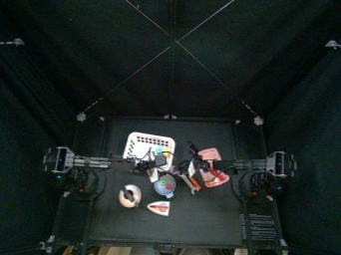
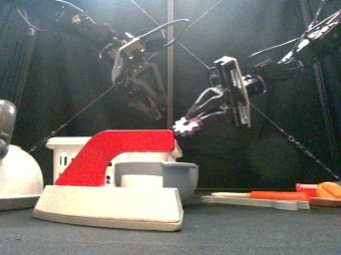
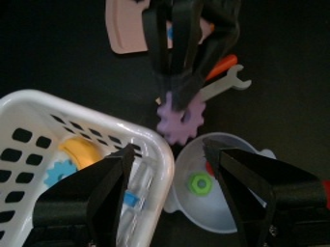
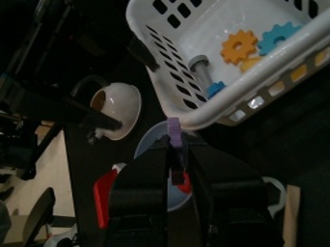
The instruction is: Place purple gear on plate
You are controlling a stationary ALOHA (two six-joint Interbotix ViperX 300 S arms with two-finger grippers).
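Right gripper (image 3: 180, 82) pinches purple gear (image 3: 182, 116) above pot (image 3: 238, 217); released off-centre, it may bounce toward basket (image 3: 52, 125); left gripper (image 3: 177, 183) wide

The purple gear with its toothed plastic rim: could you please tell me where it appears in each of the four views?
Top view: too small to pick out.
Front view: purple gear in mid-air right of centre, held by the right gripper.
Left wrist view: centre, above the pale blue-grey round pot.
Right wrist view: centre, between the jaws.
Shared landmark: white slatted basket.

Purple gear (image 3: 182, 118) above blue-grey pot (image 3: 244, 207)
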